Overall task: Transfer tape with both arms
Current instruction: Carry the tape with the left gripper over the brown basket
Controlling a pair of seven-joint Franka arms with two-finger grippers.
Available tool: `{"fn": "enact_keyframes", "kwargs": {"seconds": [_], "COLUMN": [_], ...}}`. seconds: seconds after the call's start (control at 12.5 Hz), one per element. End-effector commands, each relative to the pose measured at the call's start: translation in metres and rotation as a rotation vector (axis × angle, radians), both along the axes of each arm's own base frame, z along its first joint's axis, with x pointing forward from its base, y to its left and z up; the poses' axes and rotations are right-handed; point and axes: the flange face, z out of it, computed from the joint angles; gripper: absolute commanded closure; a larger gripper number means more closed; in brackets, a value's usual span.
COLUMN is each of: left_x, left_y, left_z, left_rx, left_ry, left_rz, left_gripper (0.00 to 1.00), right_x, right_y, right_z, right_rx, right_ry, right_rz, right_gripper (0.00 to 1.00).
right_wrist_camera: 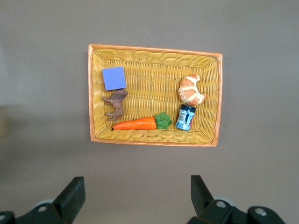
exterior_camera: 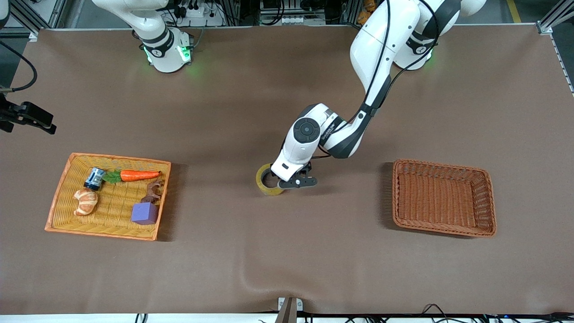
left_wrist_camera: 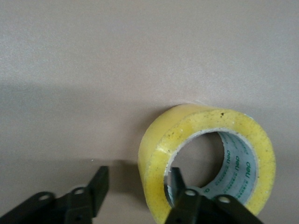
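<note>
Front view: tape [exterior_camera: 268, 180] lying flat on the bare bench [exterior_camera: 287, 269] about midway between the two baskets, hole facing up, ring axis vertical. Left gripper [exterior_camera: 287, 183] down at the roll's edge on the side toward the left arm's end, arm reaching in from its base at that end. Empty brown wicker basket [exterior_camera: 444, 198] toward the left arm's end; yellow wicker basket [exterior_camera: 107, 196] toward the right arm's end, carrying a carrot [exterior_camera: 139, 175], a croissant [exterior_camera: 85, 201], a purple cube [exterior_camera: 145, 213], a brown toy animal [exterior_camera: 152, 193] and a small jar [exterior_camera: 94, 178]. Right gripper [exterior_camera: 27, 117] high over the bench's edge at that end, waiting. Left wrist view: fingers [left_wrist_camera: 179, 184] spread apart, one inside the grey core, the other outside the yellow wall, so the wall stands between them; not yet clamped, by the look of the gap. Judged ready for closing across the wall, then lifting; left arm plainly the nearer one. Right wrist view: fingers [right_wrist_camera: 74, 196] wide apart, holding nothing, hanging above the yellow basket; no tape in sight there.
</note>
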Motion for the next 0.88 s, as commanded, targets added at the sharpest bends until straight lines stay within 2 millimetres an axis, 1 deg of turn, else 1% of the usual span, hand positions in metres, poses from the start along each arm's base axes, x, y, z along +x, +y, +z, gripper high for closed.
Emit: {"fn": "enact_keyframes", "kwargs": {"seconds": [0.0, 0.08, 0.16, 0.32, 0.4, 0.48, 0.56, 0.64, 0.72, 0.8], "left_x": [0.003, 0.006, 0.02, 0.036, 0.051, 0.066, 0.083, 0.093, 0.104, 0.115], "left_y": [-0.005, -0.002, 0.017, 0.047, 0.072, 0.098, 0.13, 0.159, 0.189, 0.23], "left_z": [0.003, 0.01, 0.024, 0.074, 0.11, 0.136, 0.155, 0.17, 0.18, 0.192], "left_rx": [0.026, 0.026, 0.06, 0.145, 0.164, 0.177, 0.187, 0.199, 0.214, 0.225], "left_ry": [-0.045, -0.047, -0.068, -0.061, -0.08, -0.089, -0.076, -0.062, -0.04, -0.013], "left_rz": [0.007, 0.014, 0.027, 0.051, 0.086, 0.12, 0.158, 0.162, 0.124, 0.079], "left_gripper": [1.0, 1.0, 1.0, 1.0, 1.0, 1.0, 1.0, 1.0, 1.0, 1.0], "right_x": [-0.01, -0.01, -0.011, -0.009, -0.007, -0.007, -0.006, -0.006, -0.004, -0.001], "right_y": [-0.002, -0.003, -0.004, 0.0, 0.002, 0.006, 0.007, 0.008, 0.013, 0.024], "right_z": [0.011, 0.012, 0.011, 0.008, 0.006, 0.006, 0.007, 0.007, 0.006, 0.005], "right_rx": [-0.022, -0.022, -0.022, -0.022, -0.022, -0.022, -0.018, -0.016, -0.015, -0.023], "right_ry": [-0.02, -0.023, -0.018, -0.015, -0.012, -0.012, -0.016, -0.019, -0.028, -0.036], "right_rz": [-0.009, -0.01, -0.011, -0.004, -0.001, 0.005, 0.005, 0.007, 0.017, 0.039], "right_gripper": [0.0, 0.0, 0.0, 0.0, 0.0, 0.0, 0.0, 0.0, 0.0, 0.0]}}
